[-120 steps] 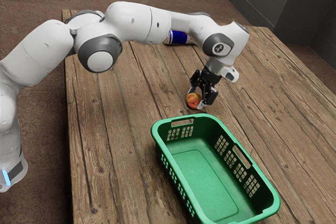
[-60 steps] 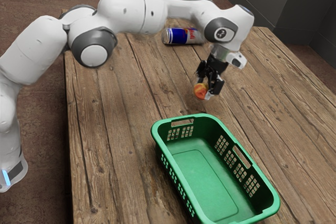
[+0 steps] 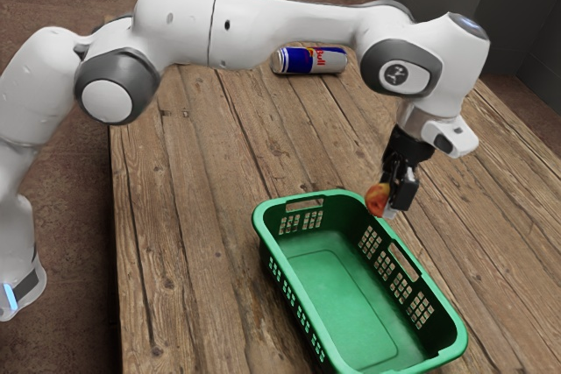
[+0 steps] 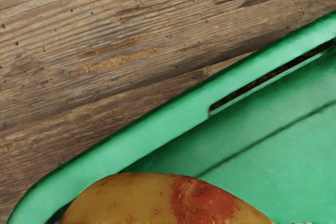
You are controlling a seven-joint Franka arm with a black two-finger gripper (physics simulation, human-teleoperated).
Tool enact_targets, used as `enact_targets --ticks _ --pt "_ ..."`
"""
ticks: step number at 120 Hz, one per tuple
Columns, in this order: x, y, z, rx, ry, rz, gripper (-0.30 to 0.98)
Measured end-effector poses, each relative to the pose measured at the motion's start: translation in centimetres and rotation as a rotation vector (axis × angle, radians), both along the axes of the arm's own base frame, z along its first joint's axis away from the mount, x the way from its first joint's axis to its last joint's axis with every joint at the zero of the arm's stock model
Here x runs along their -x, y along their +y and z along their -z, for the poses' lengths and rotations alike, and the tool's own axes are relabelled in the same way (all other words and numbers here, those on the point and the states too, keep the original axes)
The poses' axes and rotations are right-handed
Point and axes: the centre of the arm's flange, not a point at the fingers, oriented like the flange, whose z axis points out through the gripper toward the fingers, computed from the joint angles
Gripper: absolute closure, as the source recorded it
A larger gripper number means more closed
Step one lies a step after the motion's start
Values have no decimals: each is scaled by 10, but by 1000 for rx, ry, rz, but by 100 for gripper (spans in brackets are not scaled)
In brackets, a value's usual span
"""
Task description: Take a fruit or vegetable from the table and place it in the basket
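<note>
The arm [image 3: 263, 32] arched across a can [image 3: 307, 60] near the table's [image 3: 193, 216] far edge. Nearer the camera, the basket [image 3: 333, 286] ran out of frame; above its far corner, the fruit [image 3: 376, 199] sat pinched in the downturned gripper [image 3: 388, 208], partly hiding its fingers.

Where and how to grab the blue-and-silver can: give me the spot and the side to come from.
Take the can around the middle of its body, from straight above, closing across its width. It lies on its side on the table, so its long sides look open to a squeeze; gripping end to end would likely be too wide.
</note>
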Motion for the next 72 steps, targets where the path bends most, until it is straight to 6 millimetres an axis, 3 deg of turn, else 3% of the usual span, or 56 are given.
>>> enact_targets --ticks 13,31,42,54,72 --pt "17 -55 0 0 -1 86 31" --pt "32 -98 5 -2 2 154 31" --pt "35 -108 7 -2 2 170 31" --pt "36 -111 8 -3 3 174 16" --pt "35 -111 9 -2 5 173 11"
